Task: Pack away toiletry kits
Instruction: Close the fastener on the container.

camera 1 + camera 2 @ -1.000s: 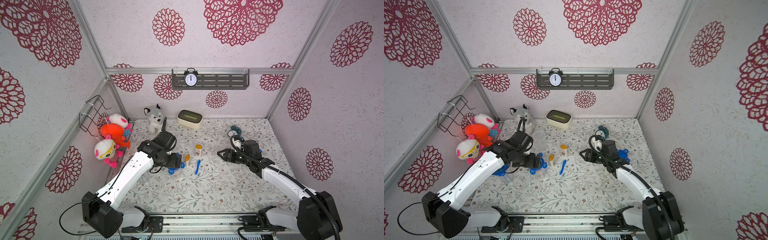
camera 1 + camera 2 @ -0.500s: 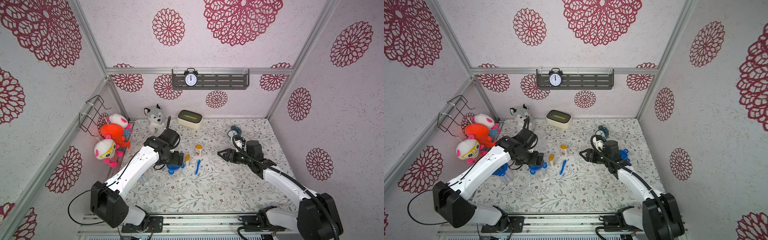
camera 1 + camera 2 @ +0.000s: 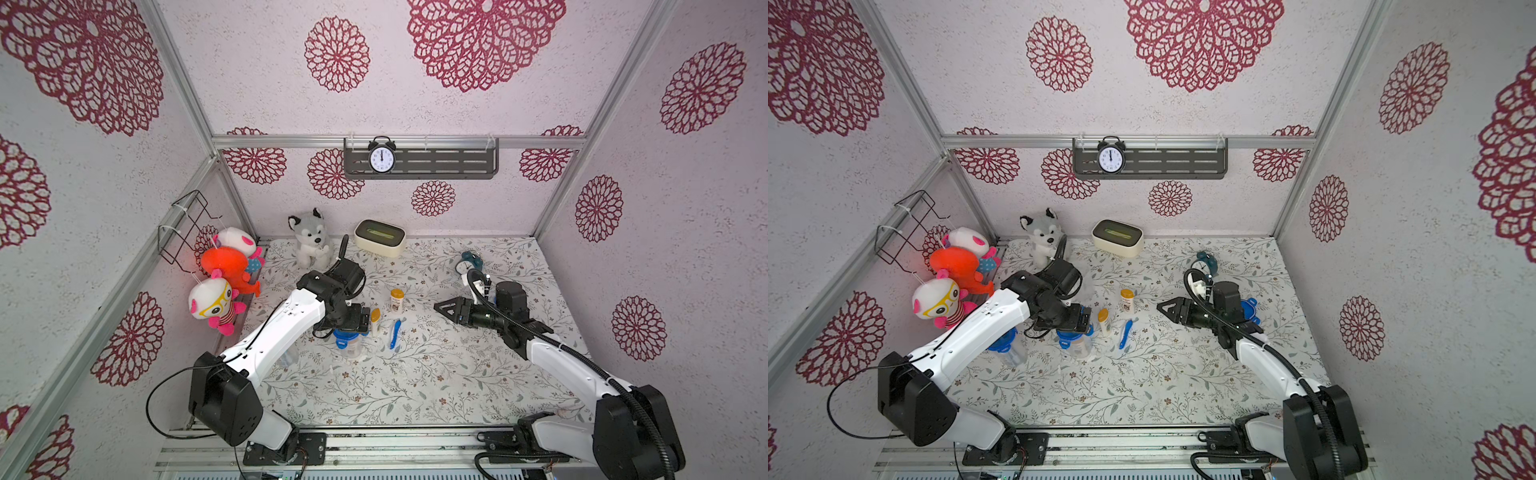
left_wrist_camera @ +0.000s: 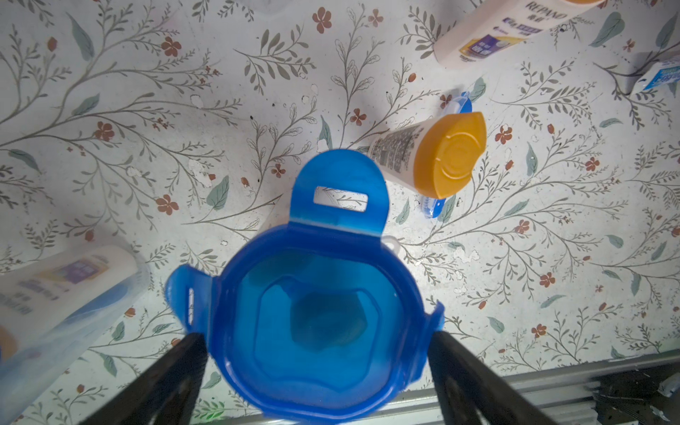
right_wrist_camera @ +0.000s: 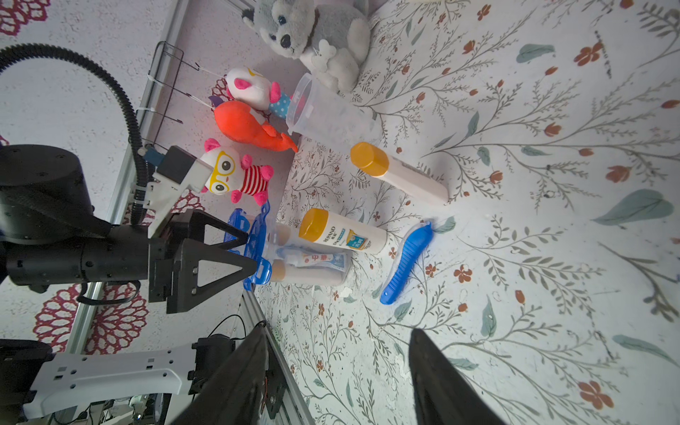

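Left fingers: left gripper (image 4: 315, 334) points down over the clear cup (image 3: 352, 351). Fingers (image 4: 173, 371) spread wide, one each side of the blue lid (image 4: 316, 287), right at its rim. Cannot tell whether they clamp it.
Right fingers: right gripper (image 3: 437, 307) hovers over the bench (image 3: 415, 386), well apart from the kit items. Fingers (image 5: 243, 379) partly spread, nothing between them.
Cup under left arm: upright, blue lid on top, toothpaste tube (image 5: 320, 259) visible inside.
Second cup: lidded cup (image 3: 1011, 353), upright, beside the left forearm.
Loose items: near bottle (image 3: 375, 322) just beside the clear cup; far bottle (image 3: 397, 300) behind it, both upright. Blue toothbrush (image 3: 395, 333) lies flat beside them.
Open cup: open cup (image 5: 323, 110), no lid, near the husky plush (image 3: 309, 241).
Spare lid: spare lid (image 3: 1250, 309) on the bench behind the right arm.
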Controlling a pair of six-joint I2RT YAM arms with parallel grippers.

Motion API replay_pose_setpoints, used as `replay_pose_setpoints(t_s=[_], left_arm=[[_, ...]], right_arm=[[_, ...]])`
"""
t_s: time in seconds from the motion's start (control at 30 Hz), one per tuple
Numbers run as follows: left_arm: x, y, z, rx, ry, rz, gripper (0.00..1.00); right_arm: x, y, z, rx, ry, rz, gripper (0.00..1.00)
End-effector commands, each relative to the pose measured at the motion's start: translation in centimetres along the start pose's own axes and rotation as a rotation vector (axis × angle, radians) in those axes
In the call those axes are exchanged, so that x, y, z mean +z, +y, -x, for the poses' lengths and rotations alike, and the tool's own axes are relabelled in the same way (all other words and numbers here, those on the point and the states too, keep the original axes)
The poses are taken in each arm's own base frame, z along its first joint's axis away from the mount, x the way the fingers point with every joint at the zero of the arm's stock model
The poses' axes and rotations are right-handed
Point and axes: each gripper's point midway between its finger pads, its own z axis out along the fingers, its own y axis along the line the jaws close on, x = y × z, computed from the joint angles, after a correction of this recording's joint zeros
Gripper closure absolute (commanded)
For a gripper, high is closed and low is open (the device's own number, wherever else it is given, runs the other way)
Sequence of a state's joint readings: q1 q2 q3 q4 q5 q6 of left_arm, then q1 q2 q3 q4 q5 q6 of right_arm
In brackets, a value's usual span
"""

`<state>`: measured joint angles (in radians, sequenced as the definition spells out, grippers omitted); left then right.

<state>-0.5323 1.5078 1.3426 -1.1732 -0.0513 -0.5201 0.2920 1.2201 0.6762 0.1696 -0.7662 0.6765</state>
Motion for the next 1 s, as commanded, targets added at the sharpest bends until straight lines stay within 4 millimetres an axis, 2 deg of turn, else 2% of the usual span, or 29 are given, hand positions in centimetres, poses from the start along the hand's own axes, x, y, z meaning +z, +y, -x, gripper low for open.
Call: replay_pose_setpoints(t_s=[0.0,0.63,0.73,0.97], left_arm=[[0.1,0.0,0.4,-0.007,-0.008,0.025,0.02],[3.3,-1.1,-1.3,0.001,0.075,0.028,0.00],[3.7,-1.2,-1.5,-0.003,0.077,0.023,0.03],[4.5,-1.7,-1.7,-0.001,0.087,0.006,0.23]], right_arm=[[-0.4,1.1,0.7,-0.025,-0.021,0.047,0.37],[-0.8,0.6,0.9,0.007,-0.034,0.077,0.37],[-0.9,0.4,1.0,0.013,-0.038,0.078,0.37],[-1.1,0.3,1.2,0.016,-0.048,0.074,0.37]])
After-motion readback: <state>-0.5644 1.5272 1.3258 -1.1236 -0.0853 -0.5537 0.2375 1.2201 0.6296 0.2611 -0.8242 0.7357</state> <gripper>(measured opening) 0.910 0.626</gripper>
